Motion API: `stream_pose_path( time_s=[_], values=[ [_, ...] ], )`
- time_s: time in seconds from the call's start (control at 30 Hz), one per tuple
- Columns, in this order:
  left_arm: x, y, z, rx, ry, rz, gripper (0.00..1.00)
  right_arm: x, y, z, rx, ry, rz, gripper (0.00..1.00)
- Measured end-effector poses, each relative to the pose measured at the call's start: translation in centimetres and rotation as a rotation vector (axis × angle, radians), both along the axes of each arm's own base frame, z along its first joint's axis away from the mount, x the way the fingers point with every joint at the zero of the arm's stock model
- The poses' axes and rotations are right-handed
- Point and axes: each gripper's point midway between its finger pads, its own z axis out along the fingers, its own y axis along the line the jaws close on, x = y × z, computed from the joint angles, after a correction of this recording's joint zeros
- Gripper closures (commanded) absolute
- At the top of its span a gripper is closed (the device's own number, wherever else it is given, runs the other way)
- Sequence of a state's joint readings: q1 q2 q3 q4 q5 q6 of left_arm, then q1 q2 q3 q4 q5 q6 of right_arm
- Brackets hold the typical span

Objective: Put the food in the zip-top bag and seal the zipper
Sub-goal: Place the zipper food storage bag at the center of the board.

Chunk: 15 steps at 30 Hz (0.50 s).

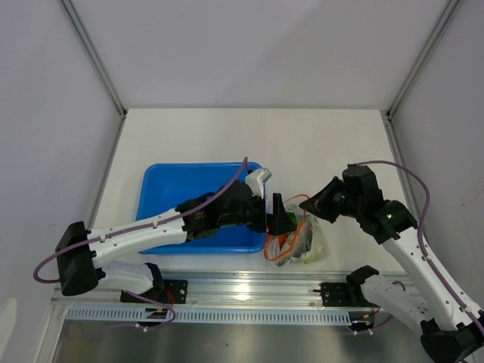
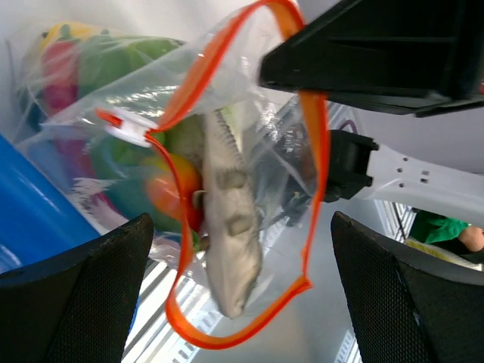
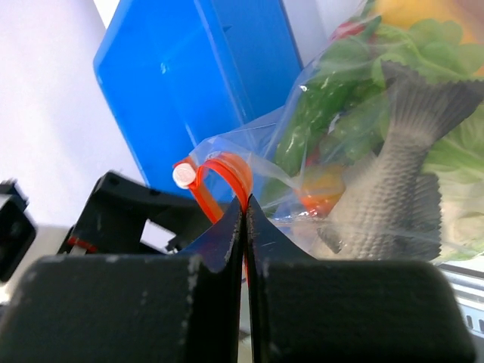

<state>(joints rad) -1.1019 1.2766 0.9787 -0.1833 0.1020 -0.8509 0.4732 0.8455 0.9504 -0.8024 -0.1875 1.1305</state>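
The clear zip-top bag (image 1: 296,240) is just inside the table's near edge, right of the blue tray. Its red-orange zipper (image 2: 318,151) gapes in an open loop. Inside are a grey fish (image 2: 227,204), a red-orange tomato (image 2: 162,189) and green pieces (image 2: 128,64). My right gripper (image 3: 244,200) is shut on the zipper strip (image 3: 231,170) and holds the bag up, with the fish (image 3: 386,181) just beyond. My left gripper (image 2: 242,219) is open, one finger on each side of the bag's mouth, touching nothing. In the top view the left gripper (image 1: 281,215) faces the right gripper (image 1: 310,206).
The blue tray (image 1: 174,189) lies under my left arm and shows nothing inside. A white slider tab (image 3: 183,175) sits on the zipper's end. A metal rail (image 1: 249,291) runs along the near edge below the bag. White walls enclose the table.
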Motion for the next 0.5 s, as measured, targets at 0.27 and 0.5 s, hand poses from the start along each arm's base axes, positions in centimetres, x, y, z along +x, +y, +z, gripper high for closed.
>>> stream_pose_path(
  time_s=[0.27, 0.5],
  values=[
    [-0.9, -1.2, 1.3, -0.055, 0.0, -0.003, 0.0, 1.2, 0.1, -0.8, -0.056, 0.013, -0.015, 1.0],
    [-0.6, -3.5, 0.9, 0.0, -0.003, 0.008, 0.01, 1.6, 0.8, -0.4, -0.073, 0.005, 0.0, 1.0]
  ],
)
